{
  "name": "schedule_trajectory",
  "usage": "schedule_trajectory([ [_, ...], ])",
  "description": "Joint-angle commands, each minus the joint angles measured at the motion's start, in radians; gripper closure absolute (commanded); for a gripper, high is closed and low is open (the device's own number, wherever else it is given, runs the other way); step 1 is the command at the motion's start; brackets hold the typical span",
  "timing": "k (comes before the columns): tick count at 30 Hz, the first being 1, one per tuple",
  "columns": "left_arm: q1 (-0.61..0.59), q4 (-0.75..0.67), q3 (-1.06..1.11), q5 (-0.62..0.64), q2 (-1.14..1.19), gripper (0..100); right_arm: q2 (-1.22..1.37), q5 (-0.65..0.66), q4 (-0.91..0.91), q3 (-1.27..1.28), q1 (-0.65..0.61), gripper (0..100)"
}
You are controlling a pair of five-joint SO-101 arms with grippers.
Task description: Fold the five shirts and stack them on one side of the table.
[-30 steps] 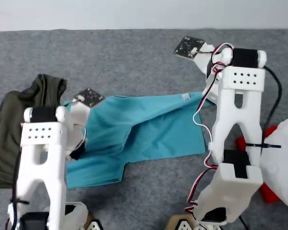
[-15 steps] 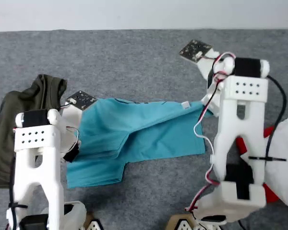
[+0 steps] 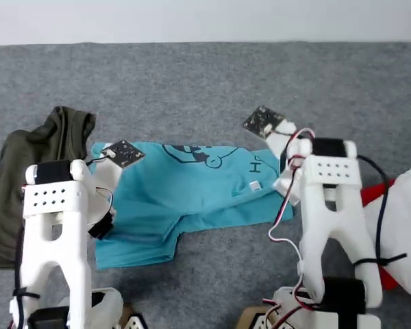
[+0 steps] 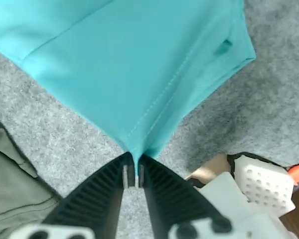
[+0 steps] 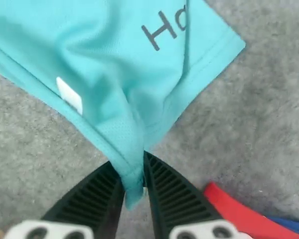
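Observation:
A teal shirt lies spread on the grey table, its printed side showing along the far fold. My left gripper is shut on a corner of the teal shirt, at the shirt's left end in the high view. My right gripper is shut on a bunched edge of the same shirt at its right end. An olive green shirt lies crumpled at the far left. A red shirt and a white shirt lie at the right edge.
The grey carpeted table has free room across its far half. Both arm bases stand at the near edge. A strip of blue cloth peeks from under the red one beside my right gripper.
The right gripper has drawn its edge of the shirt toward the near side, opening it out so the print now shows. The right arm came down and nearer; the left shifted slightly.

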Motion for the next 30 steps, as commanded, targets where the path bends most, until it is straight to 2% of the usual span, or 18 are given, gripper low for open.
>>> schedule_trajectory([
  [1, -0.008, 0.026, 0.004, -0.014, -0.028, 100, -0.044, -0.005, -0.067, 0.026, 0.005, 98.9],
  [11, -0.002, 0.028, 0.018, -0.051, -0.037, 100, -0.051, 0.038, -0.099, 0.026, 0.042, 98.9],
  [18, -0.003, 0.026, 0.088, -0.143, -0.035, 100, -0.048, 0.038, -0.093, 0.034, 0.041, 98.9],
  [25, -0.002, 0.02, 0.096, -0.146, -0.035, 100, -0.051, 0.031, -0.097, 0.084, 0.016, 98.9],
  [30, -0.006, -0.057, 0.147, -0.143, -0.034, 100, -0.051, 0.0, -0.113, 0.118, -0.004, 98.9],
])
